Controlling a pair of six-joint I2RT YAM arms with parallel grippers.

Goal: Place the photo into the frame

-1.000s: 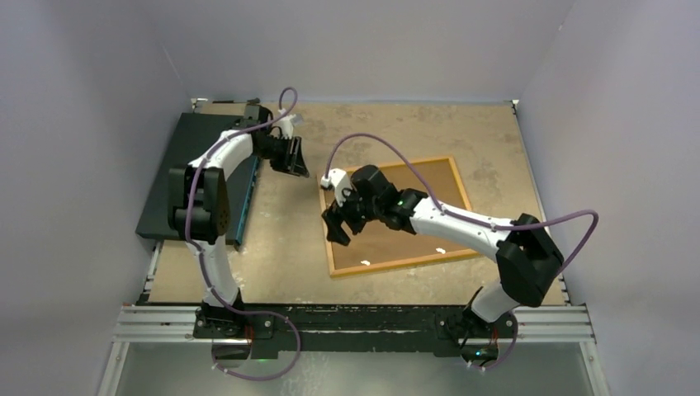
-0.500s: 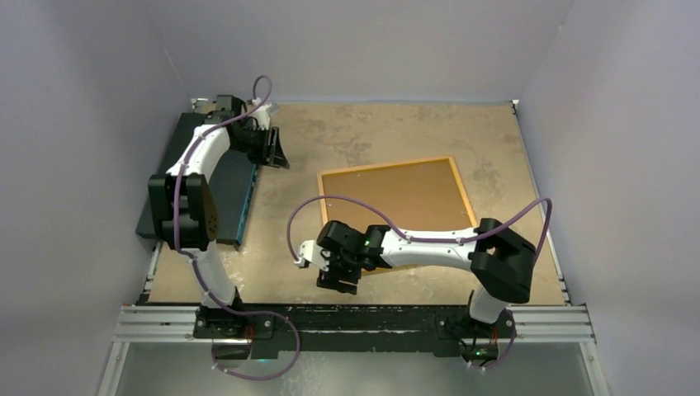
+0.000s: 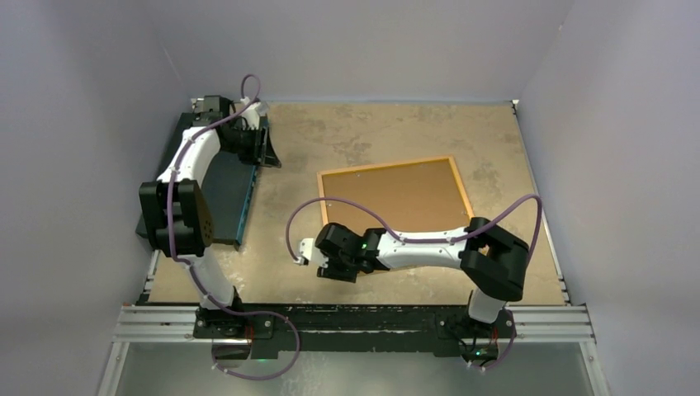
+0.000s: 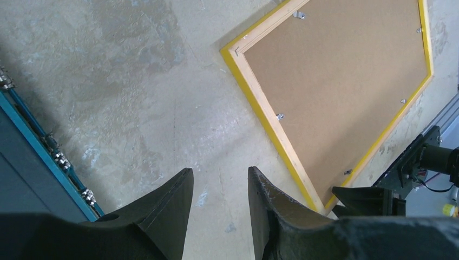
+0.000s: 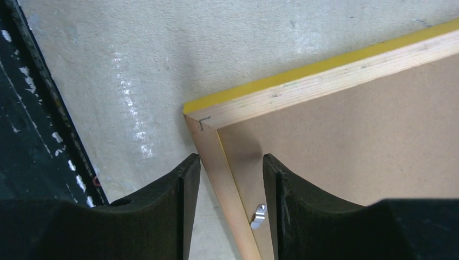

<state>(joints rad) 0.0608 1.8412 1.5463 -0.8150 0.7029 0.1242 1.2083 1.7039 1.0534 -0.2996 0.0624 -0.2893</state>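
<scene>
- The photo shows in none of the views. It is not on the bare surface (image 3: 363, 132) and not in either claw, so where it lies cannot be told.
- The frame (image 3: 384, 166) lies face down, right of centre on the surface, its wood-toned back up and a yellow edge showing around it (image 4: 261, 97).
- A brown backing board (image 3: 396, 202) sits inside the frame's rails, and small metal clips (image 4: 280, 116) stand along the inner edge. Whether the photo is under that board is hidden.
- The right claw (image 3: 334, 271) is at the frame's near left corner. In the wrist view its fingers stand either side of the left rail (image 5: 325, 89), just below the corner joint. The claw (image 5: 231, 162) is released, its gap wider than the rail, with nothing pinched.
- The left claw (image 3: 266, 153) hovers well away at the far left, beside the dark slab (image 3: 227, 181). It is released and holds nothing (image 4: 220, 179).
- Judgement: if the photo is already under the board, the frame only needs handling at this corner, perhaps lifting or turning over. If not, the board must come out, the photo go in, and the board and clips be reset.
</scene>
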